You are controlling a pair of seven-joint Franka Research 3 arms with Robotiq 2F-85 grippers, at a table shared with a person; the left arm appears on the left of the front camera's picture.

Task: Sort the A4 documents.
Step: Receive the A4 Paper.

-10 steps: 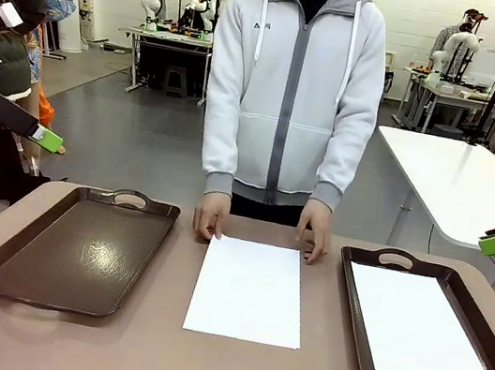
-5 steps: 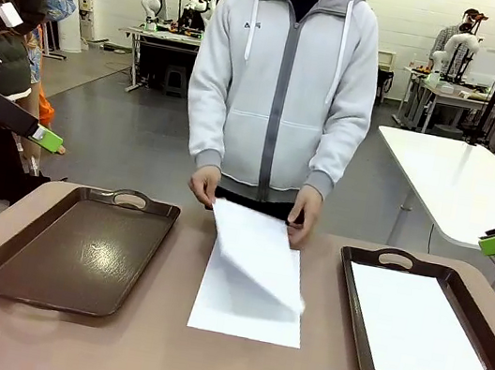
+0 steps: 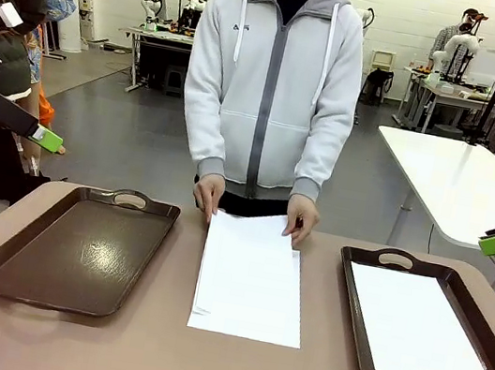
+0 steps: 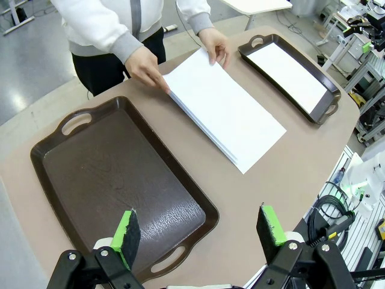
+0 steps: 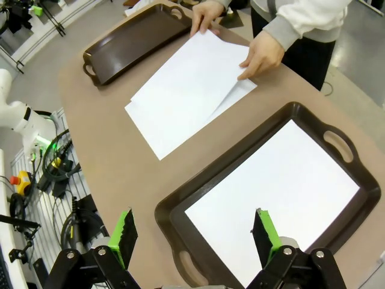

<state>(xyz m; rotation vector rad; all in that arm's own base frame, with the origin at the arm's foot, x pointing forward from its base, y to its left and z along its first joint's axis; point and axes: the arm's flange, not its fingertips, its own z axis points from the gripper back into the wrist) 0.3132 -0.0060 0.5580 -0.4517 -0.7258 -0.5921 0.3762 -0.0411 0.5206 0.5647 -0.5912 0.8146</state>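
A4 documents (image 3: 250,285) are squared on the bench (image 3: 143,353) by a person (image 3: 271,103) for sorting, with left gripper (image 4: 198,229) and right gripper (image 5: 195,232) jaws released.

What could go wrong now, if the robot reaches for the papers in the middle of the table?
1. The person's hands hold the far edge of the paper pile; a reach now could strike them.
2. The sheets are slightly offset, the top one's far edge held up off the table, so a grasp might lift two together or crease one.
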